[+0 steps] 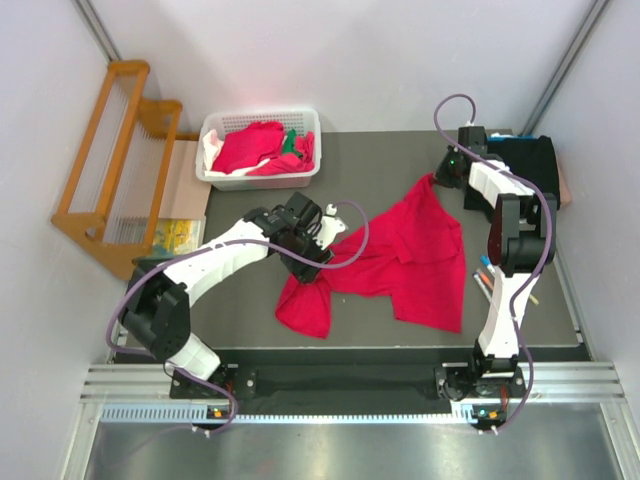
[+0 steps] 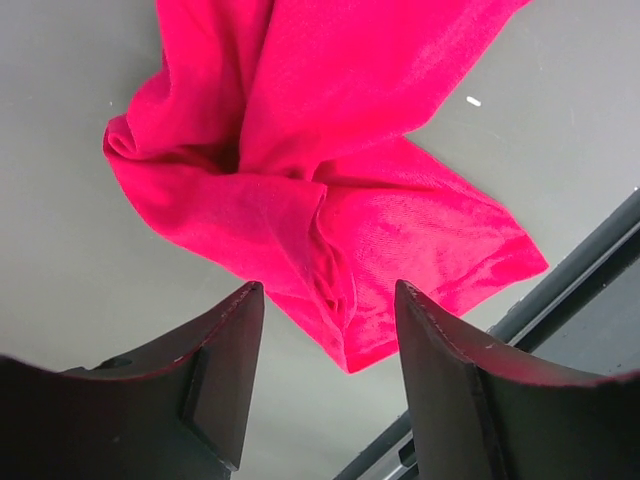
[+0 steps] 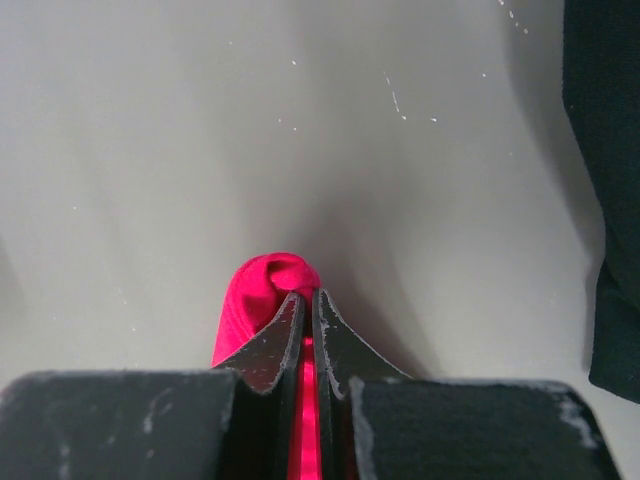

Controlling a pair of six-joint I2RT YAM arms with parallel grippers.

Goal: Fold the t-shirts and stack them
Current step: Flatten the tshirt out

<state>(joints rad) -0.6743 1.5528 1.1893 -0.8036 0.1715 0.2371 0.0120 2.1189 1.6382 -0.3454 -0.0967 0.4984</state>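
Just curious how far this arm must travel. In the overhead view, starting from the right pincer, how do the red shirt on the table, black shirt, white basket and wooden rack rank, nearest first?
From the right pincer:
1. The red shirt, pinched in it.
2. The black shirt, just to its right.
3. The white basket, far left of the table.
4. The wooden rack, beyond the table's left edge.

From the right wrist, only 1 small fold of the red shirt [image 3: 268, 290] shows past the right gripper [image 3: 308, 293]; the rest lies behind its fingers. The black shirt [image 3: 605, 200] runs off the right edge. From the left wrist, the red shirt runs off the top. Overhead, the heap [image 1: 250, 145] in the basket [image 1: 260, 181] (red, green, white) cannot be counted.
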